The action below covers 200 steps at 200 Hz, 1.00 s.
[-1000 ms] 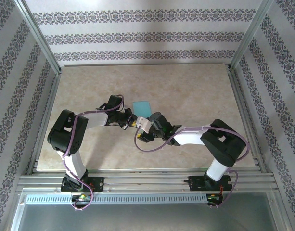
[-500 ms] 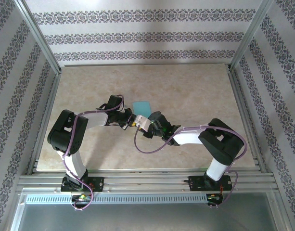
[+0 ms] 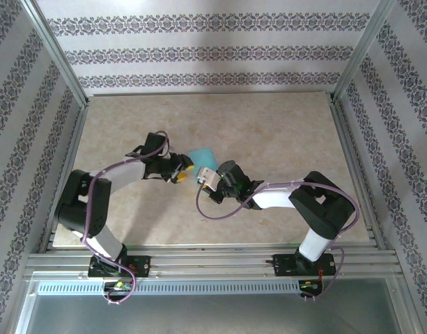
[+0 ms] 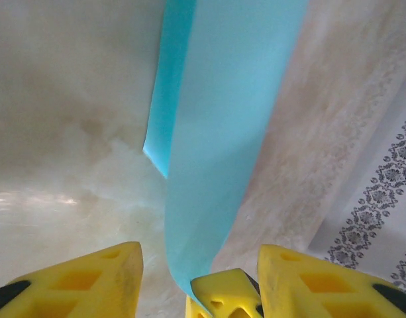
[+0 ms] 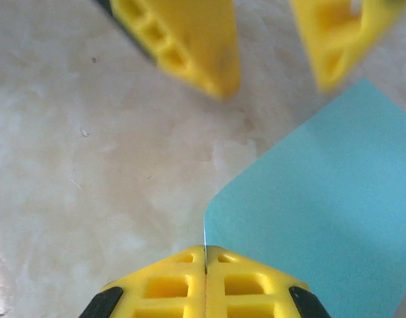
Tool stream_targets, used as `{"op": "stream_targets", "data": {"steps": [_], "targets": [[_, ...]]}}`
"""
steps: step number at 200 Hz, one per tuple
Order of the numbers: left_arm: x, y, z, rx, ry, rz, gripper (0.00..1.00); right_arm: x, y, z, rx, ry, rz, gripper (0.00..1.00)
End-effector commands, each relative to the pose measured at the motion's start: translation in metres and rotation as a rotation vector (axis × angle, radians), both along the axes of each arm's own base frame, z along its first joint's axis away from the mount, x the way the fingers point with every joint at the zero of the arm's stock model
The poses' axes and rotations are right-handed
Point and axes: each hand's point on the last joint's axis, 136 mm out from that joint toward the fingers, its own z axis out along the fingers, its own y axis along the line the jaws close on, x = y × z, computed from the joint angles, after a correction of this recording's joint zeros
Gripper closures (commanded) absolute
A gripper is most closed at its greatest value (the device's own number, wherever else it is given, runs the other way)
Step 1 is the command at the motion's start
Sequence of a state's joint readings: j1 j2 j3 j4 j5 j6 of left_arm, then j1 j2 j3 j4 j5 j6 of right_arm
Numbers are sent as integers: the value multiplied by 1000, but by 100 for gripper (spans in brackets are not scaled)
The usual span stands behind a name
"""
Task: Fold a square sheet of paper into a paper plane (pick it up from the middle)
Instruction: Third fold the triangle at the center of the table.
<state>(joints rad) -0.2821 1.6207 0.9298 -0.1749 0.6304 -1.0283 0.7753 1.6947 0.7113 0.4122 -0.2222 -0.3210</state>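
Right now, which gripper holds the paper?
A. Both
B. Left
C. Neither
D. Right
D: in the right wrist view, the right gripper is shut on the edge of the paper, while the left gripper stands open with its fingers apart.

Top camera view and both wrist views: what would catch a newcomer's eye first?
The turquoise sheet of paper stands out, curling up off the pale table in the middle of the workspace. The right pincer is shut tight on its edge, while the left pincer faces it with jaws apart, gripping nothing.
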Motion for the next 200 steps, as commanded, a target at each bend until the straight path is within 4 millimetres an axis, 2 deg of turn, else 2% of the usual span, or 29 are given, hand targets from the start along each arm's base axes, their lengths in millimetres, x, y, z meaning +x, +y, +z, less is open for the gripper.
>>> {"op": "stream_targets", "data": {"steps": [1,28,49,73,113,161,200], "targets": [[5,10,20,103,-99,-83,48,-13,7,15,103,119,24,98],[17,-17,23,68,-158,-170,50,-20,12,17,159,210,25,98],[24,-42,12,53,-159,-232,57,-25,16,16,186,262,31,98],[30,-56,-2,85,-145,-277,64,-28,20,14,202,306,33,98],[28,-46,-39,234,-66,-298,75,-30,25,8,219,365,33,97],[21,-45,-57,318,-24,-351,85,-27,28,2,225,403,25,97],[18,-40,-73,366,14,-370,87,-20,25,2,231,410,-6,97]]}}
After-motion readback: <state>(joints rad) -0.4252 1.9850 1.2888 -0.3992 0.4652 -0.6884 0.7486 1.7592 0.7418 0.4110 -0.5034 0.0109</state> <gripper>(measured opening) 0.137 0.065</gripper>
